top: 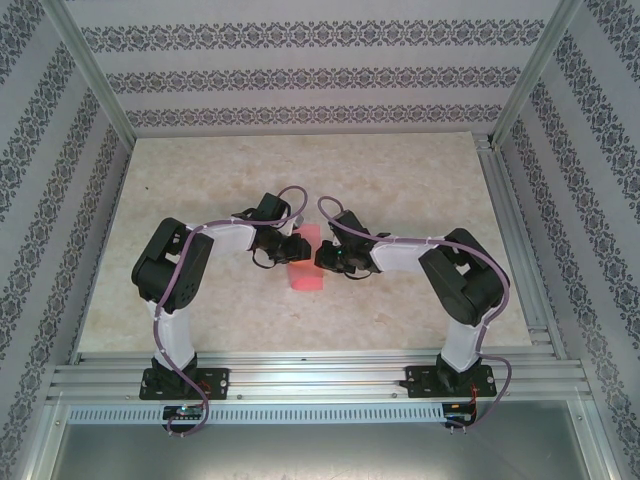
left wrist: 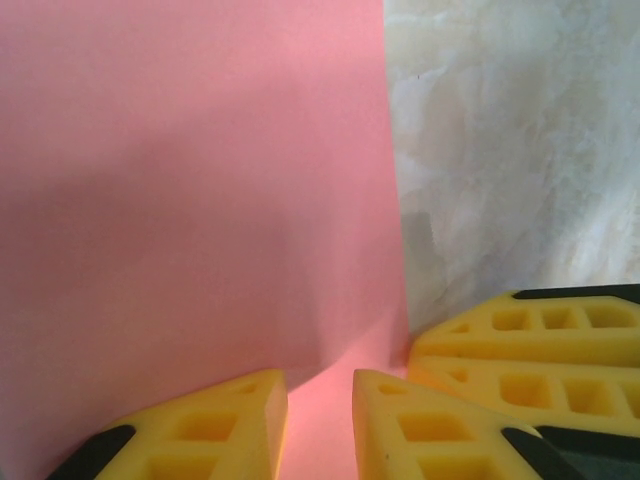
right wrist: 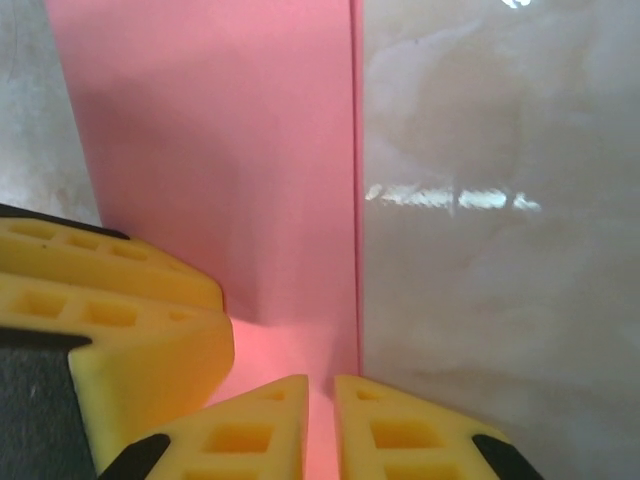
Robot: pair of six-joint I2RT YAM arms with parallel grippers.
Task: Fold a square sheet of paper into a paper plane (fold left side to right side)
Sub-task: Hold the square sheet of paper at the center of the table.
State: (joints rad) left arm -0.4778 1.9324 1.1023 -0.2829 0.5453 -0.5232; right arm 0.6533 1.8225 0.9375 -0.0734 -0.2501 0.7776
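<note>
Pink-red square sheet of paper (top: 306, 276) lies flat on the pale marbled bench (top: 400, 180) between the two arms. It appears already doubled into a narrow strip whose long side runs away from the bases. The left pincer (top: 291, 248) leans in over the strip's left side and the right pincer (top: 323, 258) over its right, so the two heads nearly meet above the paper's middle.

From the left wrist, the left pincer's yellow ribbed fingers (left wrist: 205, 432) stand a narrow gap apart, with pink showing between them and nothing visibly clamped. The other arm's fingers sit just beside them at the sheet's edge. From the right wrist, the right pincer's fingers (right wrist: 400, 430) are a mere slit apart over the sheet's long straight edge; whether they nip that edge cannot be told.

The crowding is probably the main hazard: with fingertips this close, a small sideways move by either arm could knock one pincer into the other. The bench looks glossy, so a push from one side alone may slide the thin sheet instead of creasing it, leaving the layers out of line and any later fold crooked. If one pincer pins the paper while the other drags, the sheet may buckle or tear — and lifting off too abruptly may let the fold spring open.
</note>
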